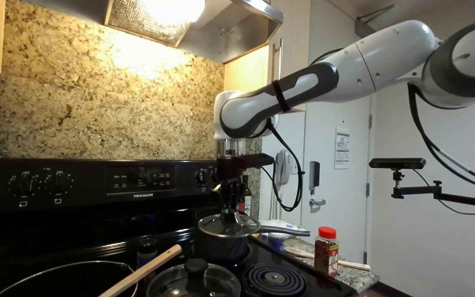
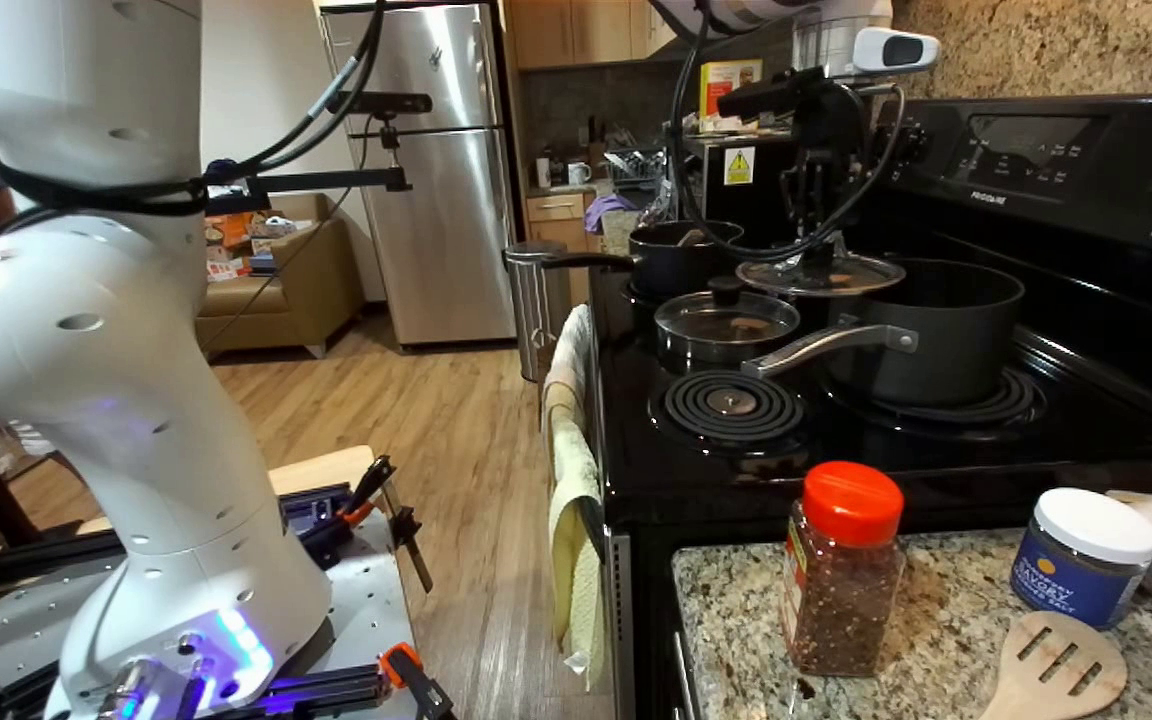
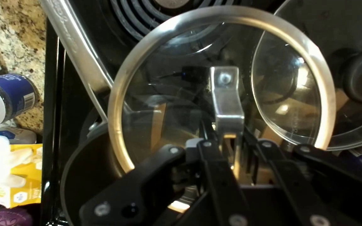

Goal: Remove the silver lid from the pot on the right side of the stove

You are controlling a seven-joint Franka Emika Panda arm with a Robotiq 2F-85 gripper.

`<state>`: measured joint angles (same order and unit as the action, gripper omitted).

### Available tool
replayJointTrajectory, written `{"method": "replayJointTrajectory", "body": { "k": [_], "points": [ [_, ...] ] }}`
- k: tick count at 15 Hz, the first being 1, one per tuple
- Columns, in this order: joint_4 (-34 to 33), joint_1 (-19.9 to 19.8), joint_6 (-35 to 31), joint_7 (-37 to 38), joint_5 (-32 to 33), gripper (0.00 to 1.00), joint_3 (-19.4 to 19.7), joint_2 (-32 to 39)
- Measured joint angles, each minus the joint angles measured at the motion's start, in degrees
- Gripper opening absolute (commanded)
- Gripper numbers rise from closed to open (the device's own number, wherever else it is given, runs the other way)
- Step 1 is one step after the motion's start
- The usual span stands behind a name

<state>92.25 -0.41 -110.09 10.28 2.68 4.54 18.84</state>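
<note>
The silver lid is clear glass with a silver rim and a silver bracket handle; it shows in both exterior views (image 1: 248, 226) (image 2: 866, 275) and in the wrist view (image 3: 118, 103). My gripper (image 1: 230, 214) (image 2: 818, 240) (image 3: 228, 133) points down, its fingers shut on the lid's handle. The lid is raised and set off sideways from the pot (image 1: 221, 246) (image 2: 921, 345) (image 3: 86, 175), partly over its opening. The pot is a dark saucepan with a silver handle on a rear coil of the black stove (image 1: 81, 177) (image 2: 1126, 425). The fingertips are partly hidden by the handle and finger links.
A glass lid with a black knob (image 1: 196, 266) (image 2: 726, 325) (image 3: 361, 75) lies beside the pot. A larger dark pan (image 1: 68, 276) (image 2: 681, 260) holds a wooden utensil (image 1: 146, 268). A red-capped seasoning jar (image 1: 326, 251) (image 2: 844, 575) and a blue jar (image 2: 1081, 560) stand on the counter.
</note>
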Motion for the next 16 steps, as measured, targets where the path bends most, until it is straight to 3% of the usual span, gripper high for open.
{"method": "replayJointTrajectory", "body": {
  "k": [1, 2, 10, 16],
  "points": [
    [0.0, 0.0, 0.0, 0.0, 0.0, 0.2, 0.0, 0.0],
    [0.0, 0.0, 0.0, 0.0, 0.0, 0.12, 0.0, 0.0],
    [0.9, 0.0, -1.1, 0.0, -0.1, 0.12, -0.1, -0.9],
    [12.4, -0.1, -3.6, 0.0, 0.0, 0.12, 0.1, -8.3]
  ]
}}
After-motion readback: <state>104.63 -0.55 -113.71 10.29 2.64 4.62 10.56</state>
